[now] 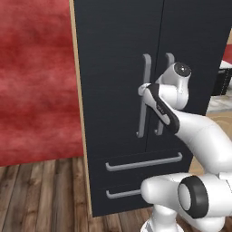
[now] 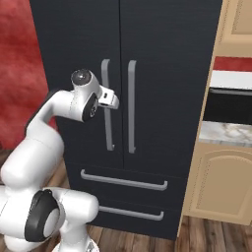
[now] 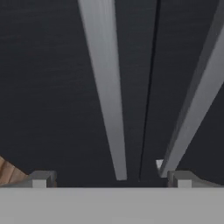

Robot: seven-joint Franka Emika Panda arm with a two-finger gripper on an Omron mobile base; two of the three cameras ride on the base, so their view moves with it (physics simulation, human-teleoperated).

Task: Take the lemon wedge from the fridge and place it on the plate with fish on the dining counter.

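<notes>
While both doors of the black fridge (image 1: 136,68) are shut, the gripper (image 3: 109,177) hovers wide and empty just before the left door's grey handle (image 3: 105,87). The lemon wedge presumably lies hidden inside, so opening, fetching and plating all remain.

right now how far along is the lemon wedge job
Nothing of the task itself looks done yet: the fridge has both doors closed, and its drawers are shut too. In hand: the open pincer is up at the left door's handle, the bar lying between the fingertips in the hand view; whether they touch it is unclear. Left: pull the door open, find and pick the lemon wedge, carry it to the plate.
</notes>
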